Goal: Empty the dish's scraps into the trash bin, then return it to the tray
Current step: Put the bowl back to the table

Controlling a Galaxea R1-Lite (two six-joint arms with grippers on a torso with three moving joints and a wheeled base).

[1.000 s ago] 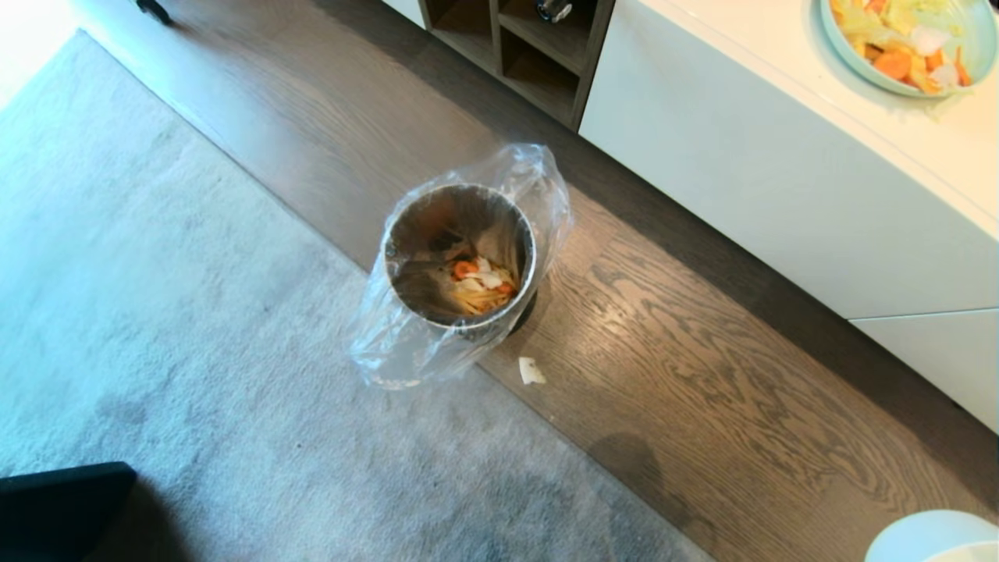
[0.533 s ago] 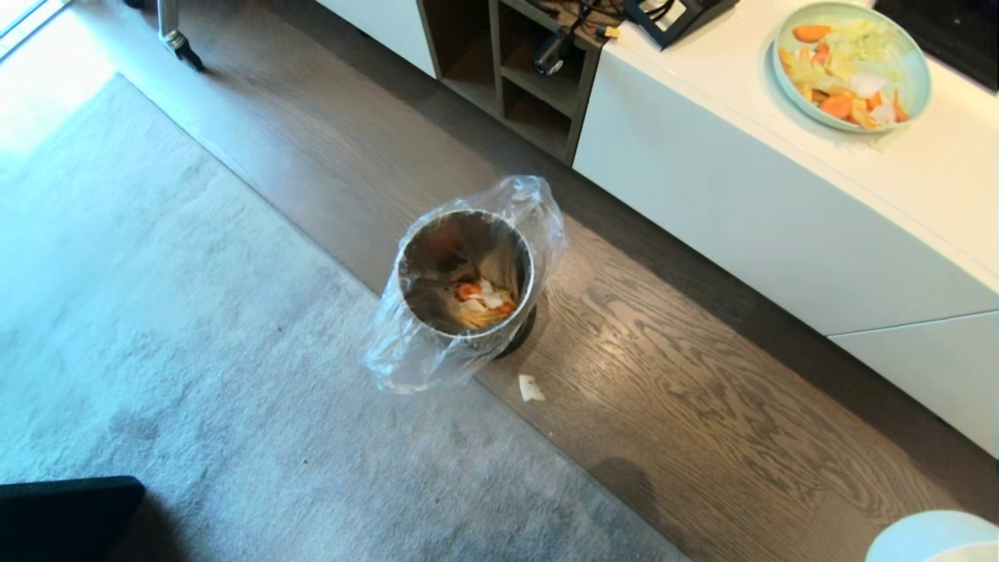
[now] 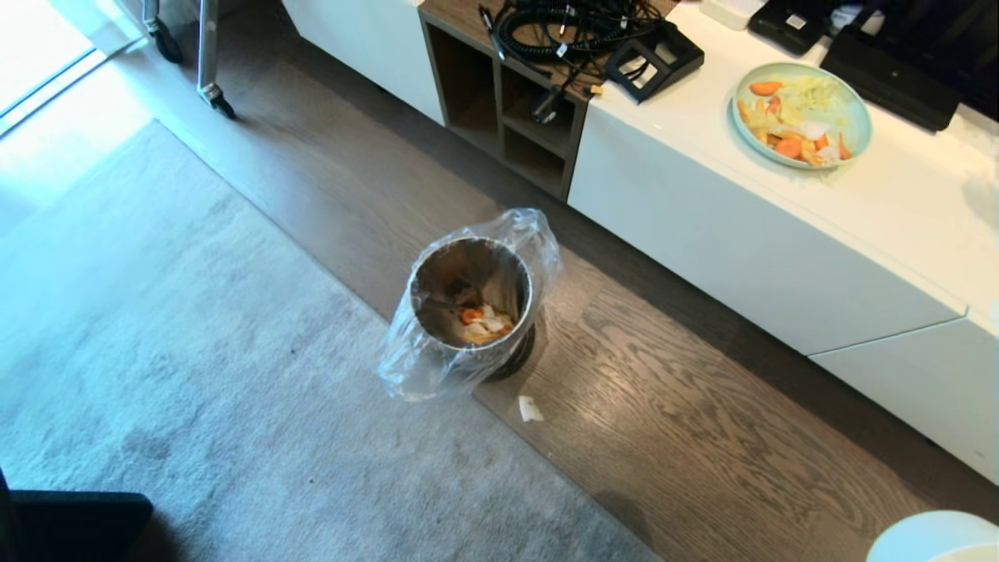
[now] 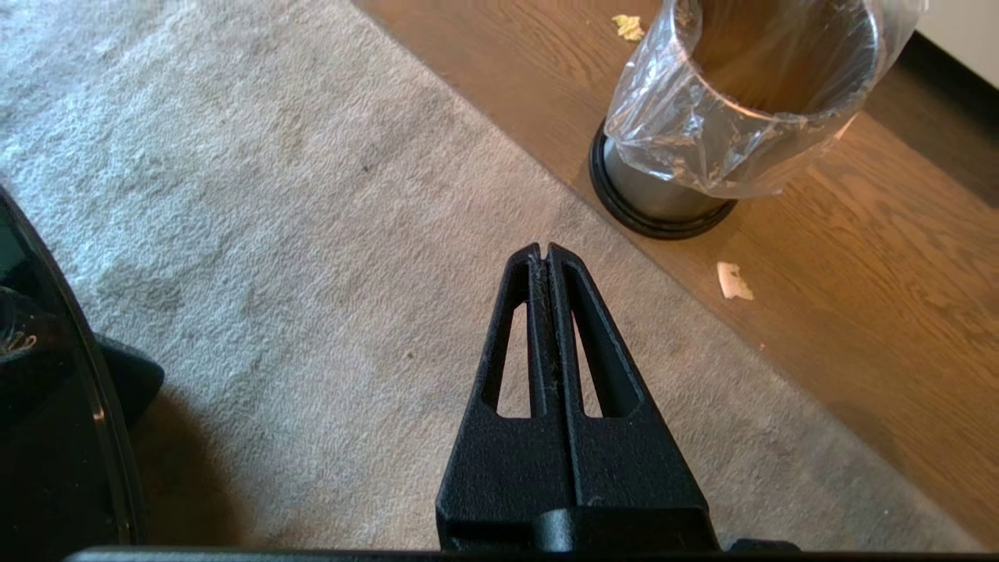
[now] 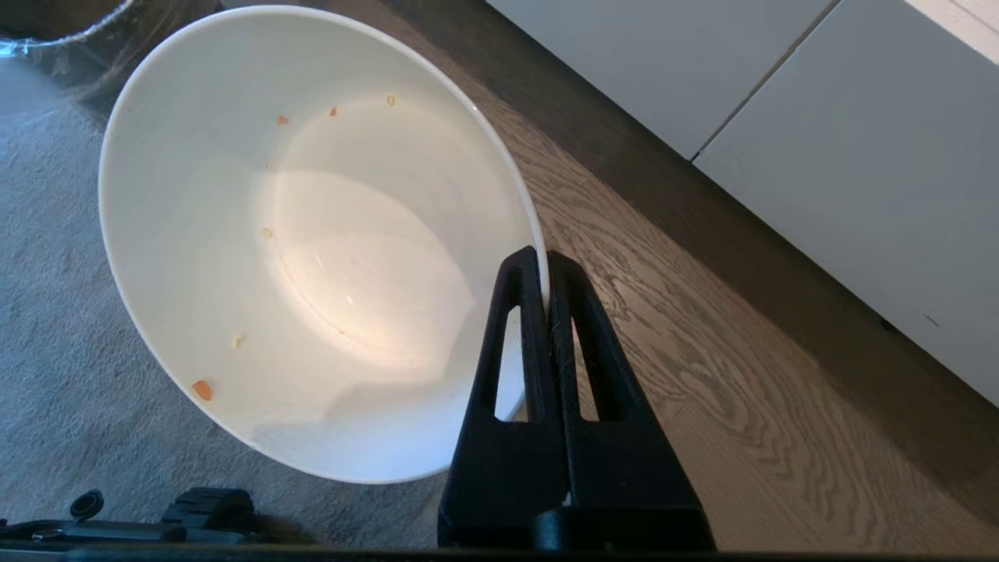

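The right gripper (image 5: 544, 261) is pinching the rim of the dish (image 5: 312, 234), one finger inside the wall and one outside, clamped tight on it. The dish is hanging tilted over the edge where the rug (image 3: 195, 375) is meeting the wood floor (image 3: 702, 437), its mouth turned toward the wrist camera. It is almost bare inside, with only a few orange and pale crumbs (image 5: 202, 389) clinging to the glossy wall. In the head view just a slice of its rim (image 3: 929, 538) is showing at the lower right corner.

The bin (image 3: 472, 312) is standing upright on the floor, right at the rug's border, with its clear liner (image 3: 437, 359) billowing over the rim. The scraps (image 3: 484, 321) are lying at its bottom, orange chunks among pale strips and white bits. One white bit (image 3: 530, 408) is lying on the floor just beside the bin's black base.

The left gripper (image 4: 548, 251) is hanging over the rug, well short of the bin, its fingers pressed together on nothing.

Behind the bin a white cabinet (image 3: 741, 234) is running along the wall. A green plate (image 3: 801, 115) heaped with more food is sitting on its top, and black cables (image 3: 562, 31) are lying tangled above the open shelves. The tray is not showing in any view.
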